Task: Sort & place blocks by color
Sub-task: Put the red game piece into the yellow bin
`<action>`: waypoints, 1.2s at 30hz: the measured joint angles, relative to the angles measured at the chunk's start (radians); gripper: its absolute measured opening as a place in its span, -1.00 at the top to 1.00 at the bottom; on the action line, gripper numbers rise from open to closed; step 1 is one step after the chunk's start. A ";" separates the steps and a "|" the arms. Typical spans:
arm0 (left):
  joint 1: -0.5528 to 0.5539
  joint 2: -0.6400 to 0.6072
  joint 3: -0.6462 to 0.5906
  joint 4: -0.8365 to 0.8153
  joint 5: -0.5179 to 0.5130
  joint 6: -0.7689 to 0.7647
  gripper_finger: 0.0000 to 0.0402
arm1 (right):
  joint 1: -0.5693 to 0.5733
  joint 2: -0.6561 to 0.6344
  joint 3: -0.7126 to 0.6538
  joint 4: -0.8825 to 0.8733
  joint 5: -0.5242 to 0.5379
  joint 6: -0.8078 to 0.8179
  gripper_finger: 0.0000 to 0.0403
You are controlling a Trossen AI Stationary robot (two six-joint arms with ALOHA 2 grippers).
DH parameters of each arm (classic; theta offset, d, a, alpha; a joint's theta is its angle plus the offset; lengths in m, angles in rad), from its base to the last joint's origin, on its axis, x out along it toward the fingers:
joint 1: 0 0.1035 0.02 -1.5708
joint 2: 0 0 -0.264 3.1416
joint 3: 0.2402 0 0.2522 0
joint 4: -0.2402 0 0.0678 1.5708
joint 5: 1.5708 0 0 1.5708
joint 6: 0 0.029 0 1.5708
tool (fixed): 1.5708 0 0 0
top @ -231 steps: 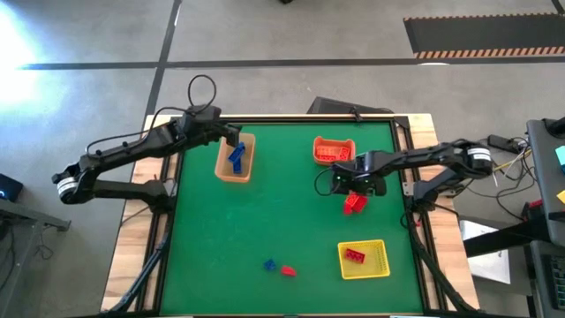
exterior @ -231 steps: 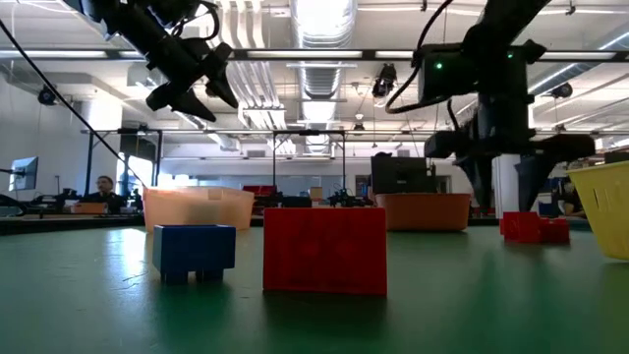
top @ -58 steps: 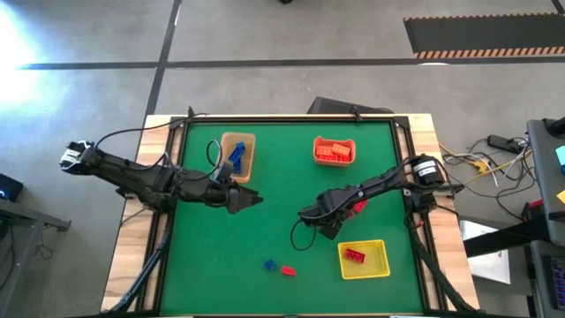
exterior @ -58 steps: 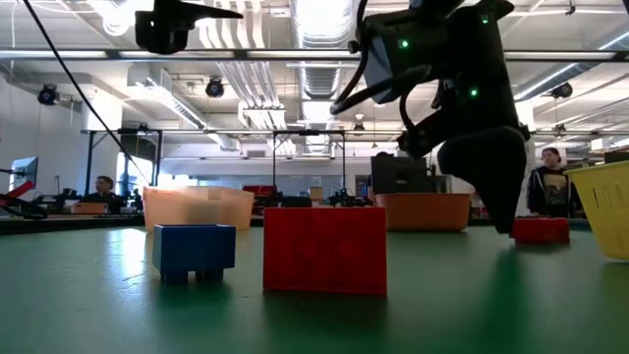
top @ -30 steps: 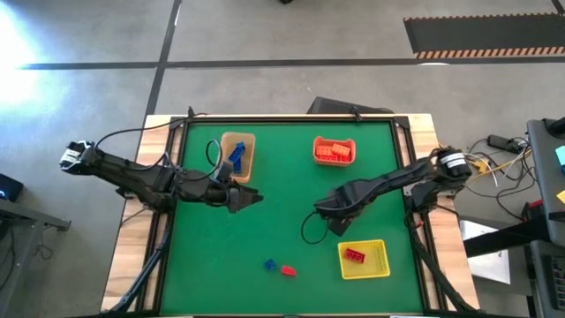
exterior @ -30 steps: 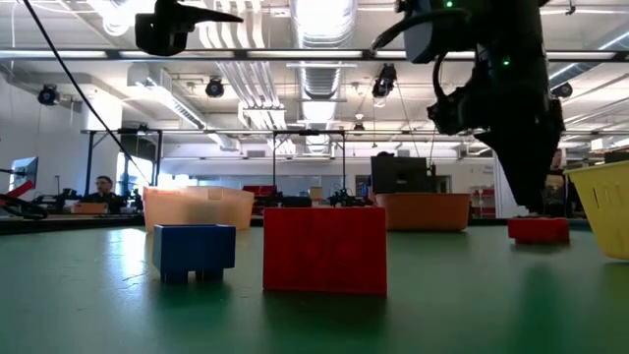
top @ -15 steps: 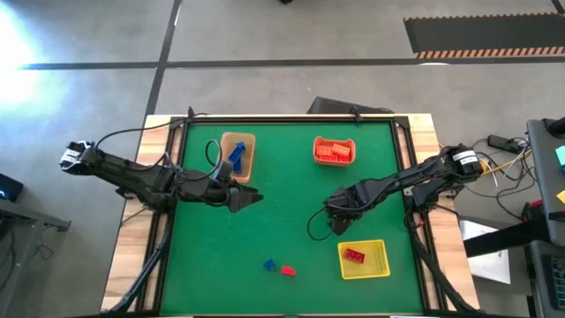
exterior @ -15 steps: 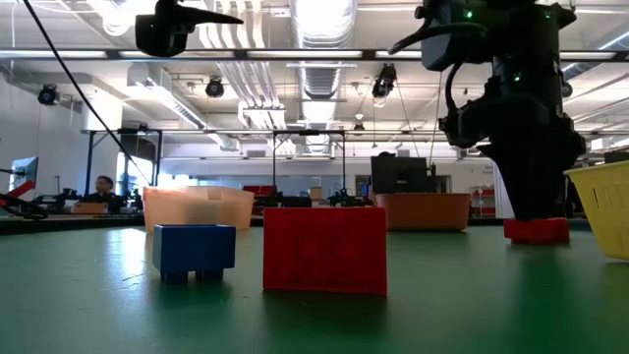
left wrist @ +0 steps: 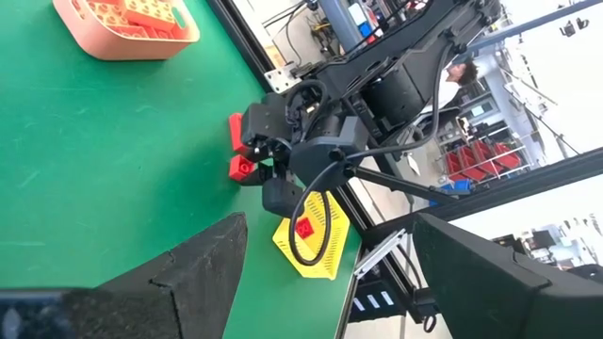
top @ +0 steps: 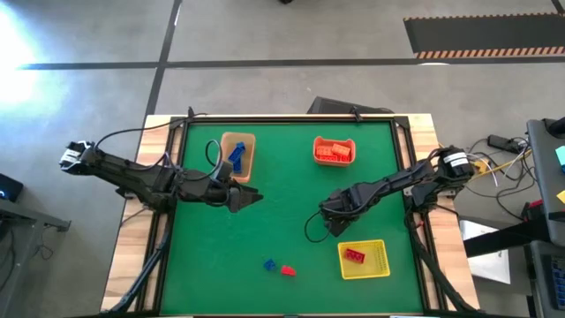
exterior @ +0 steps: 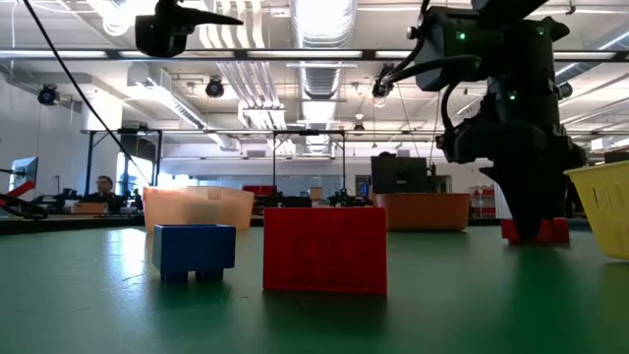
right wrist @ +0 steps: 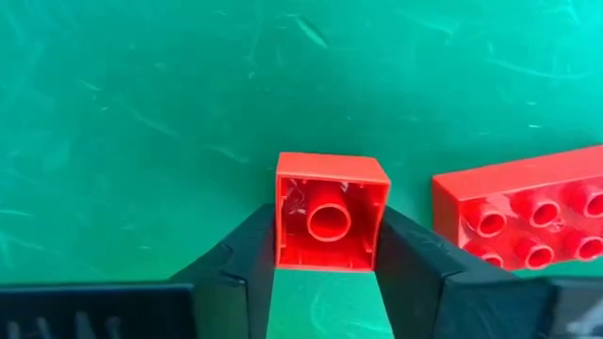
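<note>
My right gripper (right wrist: 330,282) points down at the table's right middle (top: 340,216), shut on a small square red block (right wrist: 331,211) that lies hollow side up. A longer red block (right wrist: 528,212) lies just beside it, studs up. My left gripper (left wrist: 330,282) hangs open above the table near the tan bin (top: 236,156). One blue block (top: 270,264) and one red block (top: 288,270) sit on the mat near the near edge. Blue blocks lie in the tan bin, orange ones in the orange bin (top: 334,150), and a red one (top: 355,255) in the yellow bin (top: 380,265). My right gripper pinches the small red block by two opposite side walls (right wrist: 281,235), one finger on each. The fingers come from above, pointing down. In the low view the block (exterior: 511,231) shows at table level behind the fingers; whether it has left the mat I cannot tell.
The yellow bin stands just toward the near edge from my right gripper, and the orange bin toward the far edge. Open green mat (top: 282,221) lies between the two arms. A raised frame (top: 402,177) runs along the table's edges.
My right gripper has shifted a little toward the table's near edge and come down over the red blocks, so that in the low view it now covers most of them. My left arm has moved and risen a little.
</note>
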 joint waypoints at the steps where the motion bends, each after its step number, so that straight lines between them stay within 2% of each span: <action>1: 0.000 0.000 0.000 -0.001 0.000 0.000 -0.42 | 0.000 -0.002 0.000 0.000 0.000 0.008 0.37; 7: 0.000 0.000 -0.009 -0.003 0.000 0.000 -0.42 | 0.000 -0.034 0.034 -0.011 0.000 0.022 0.32; 14: 0.000 0.000 -0.022 -0.003 0.000 0.000 -0.42 | 0.030 -0.078 0.180 -0.028 -0.030 -0.021 0.32; 19: 0.000 0.000 -0.023 -0.003 0.000 0.001 -0.42 | 0.097 -0.088 0.299 -0.035 -0.207 -0.141 0.32; 23: -0.001 0.000 -0.023 -0.003 0.005 0.000 -0.42 | 0.189 -0.091 0.348 -0.052 -0.391 -0.161 0.32; 25: -0.003 0.000 -0.023 -0.003 0.005 0.000 -0.42 | 0.242 -0.091 0.356 -0.106 -0.438 -0.145 0.32; 28: -0.011 0.000 -0.019 -0.001 0.007 0.000 -0.42 | 0.316 -0.091 0.348 -0.218 -0.441 -0.098 0.31; 30: -0.017 0.000 -0.018 0.002 0.008 0.000 -0.42 | 0.360 -0.091 0.329 -0.278 -0.398 -0.045 0.31; 32: -0.024 0.000 -0.018 0.004 0.008 0.000 -0.42 | 0.396 -0.090 0.308 -0.274 -0.348 0.018 0.28; 36: -0.037 0.015 -0.008 0.019 0.007 0.000 -0.42 | 0.427 -0.090 0.282 -0.267 -0.329 0.100 0.14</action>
